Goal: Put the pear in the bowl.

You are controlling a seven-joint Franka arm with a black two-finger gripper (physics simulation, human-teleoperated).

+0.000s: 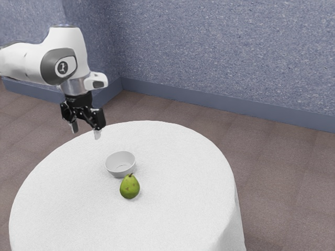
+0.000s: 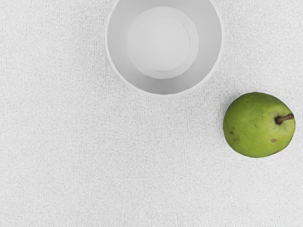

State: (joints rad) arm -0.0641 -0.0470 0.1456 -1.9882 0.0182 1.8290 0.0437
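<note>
In the exterior view, I see my black two-finger pincer (image 1: 86,130) released, its two pale fingertips standing well apart with open air between them. It hangs raised by the desk's rim on the exterior view's upper left, well apart from the bowl and the pear. The white, smooth-shelled arm (image 1: 63,57) carrying it comes in from the exterior view's left, with rounded housings and a dark grey ring around one joint.

The round desk (image 1: 183,193) wears a white cloth that falls in soft folds at the side. On it sits a pale grey, smooth, round bowl (image 1: 111,169) with sloping walls. The plump green pear (image 1: 129,187) with a short brown stem stands upright on the cloth, outside the bowl and just beside it, on the side toward the camera. Its body is broad below and narrows toward the stem. Behind the desk, a speckled, rough-looking blue-grey wall (image 1: 220,47) meets a plain blue baseboard (image 1: 220,106) above a brown floor (image 1: 277,157) with faint seams.

In the wrist view, I look down on the bowl's thin circular rim and flat round bottom. The pear lies just beside it with a gap of cloth between, its green skin marked by small brown spots. The cloth shows a fine, ribbed weave.
</note>
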